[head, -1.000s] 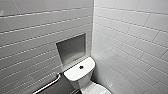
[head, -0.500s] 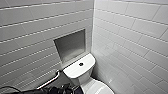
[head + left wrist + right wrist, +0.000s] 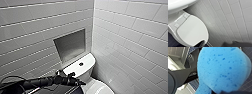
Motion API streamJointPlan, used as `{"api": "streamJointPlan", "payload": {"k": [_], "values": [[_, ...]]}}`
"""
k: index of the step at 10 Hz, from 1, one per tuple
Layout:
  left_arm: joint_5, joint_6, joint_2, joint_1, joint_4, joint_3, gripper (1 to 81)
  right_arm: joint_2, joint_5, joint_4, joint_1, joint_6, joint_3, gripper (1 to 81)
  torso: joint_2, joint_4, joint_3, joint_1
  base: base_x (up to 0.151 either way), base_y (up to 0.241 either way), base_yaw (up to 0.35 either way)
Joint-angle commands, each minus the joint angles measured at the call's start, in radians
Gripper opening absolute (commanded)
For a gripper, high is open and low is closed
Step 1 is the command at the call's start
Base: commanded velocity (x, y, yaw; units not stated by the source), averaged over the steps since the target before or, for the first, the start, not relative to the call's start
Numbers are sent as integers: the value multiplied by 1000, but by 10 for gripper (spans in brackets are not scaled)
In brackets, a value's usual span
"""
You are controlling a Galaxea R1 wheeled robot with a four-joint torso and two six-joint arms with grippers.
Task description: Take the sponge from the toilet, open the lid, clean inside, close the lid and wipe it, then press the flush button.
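Close against the right wrist, holds the sponge (image 3: 223, 68) clenched in the right gripper (image 3: 223, 91), judging by the bright blue, pitted pad hanging free with dark floor tiles (image 3: 246, 83) behind. Beside it, shows a dark robot bar (image 3: 181, 77).

Under the left wrist, looks down on the lid (image 3: 191, 32), shut flat over the bowl of the toilet (image 3: 171, 29), hinges toward the tank (image 3: 179, 5).

Farther out in the head view, new within the last second: left arm (image 3: 42, 81), absent a second ago, barely entering at the lower edge half a second ago, now stretched in from the left. Puts the left gripper (image 3: 76, 81) just beside the tank's front edge, near but short of the flush button (image 3: 81, 64). Left gripper state: released, not clenched. Reads as a reach toward the tank top, with the sponge parked in the other hand. With the lid down, cannot settle between inside already cleaned and inside not yet touched. Beyond the tank, just a recessed niche (image 3: 71, 46) in the white wall tiles (image 3: 130, 37).

Finds no brand, label or legible writing on toilet, tiles or sponge. Makes out a small pale mark (image 3: 193, 73) on the bar, too blurred to read.
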State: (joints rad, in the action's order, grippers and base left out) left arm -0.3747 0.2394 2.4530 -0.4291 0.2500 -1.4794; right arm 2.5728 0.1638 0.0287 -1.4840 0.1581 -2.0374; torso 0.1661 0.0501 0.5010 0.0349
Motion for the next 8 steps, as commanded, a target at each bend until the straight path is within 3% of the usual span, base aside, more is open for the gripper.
{"api": "streamJointPlan", "payload": {"k": [1, 6, 8], "values": [[-46, 44, 28, 198, 41, -67, 811, -24, -66, -18, 10, 1, 14, 10, 0, 0, 0, 0, 0, 0, 0], [-49, 124, 107, 373, 37, -208, 811, -20, -66, -21, 18, 1, 20, 10, 0, 0, 1, 0, 0, 0, 0], [-90, 130, 156, 401, 38, -294, 811, -17, -64, -20, 18, 1, 22, 10, 0, 0, 32, 0, 0, 0, 0]]}}
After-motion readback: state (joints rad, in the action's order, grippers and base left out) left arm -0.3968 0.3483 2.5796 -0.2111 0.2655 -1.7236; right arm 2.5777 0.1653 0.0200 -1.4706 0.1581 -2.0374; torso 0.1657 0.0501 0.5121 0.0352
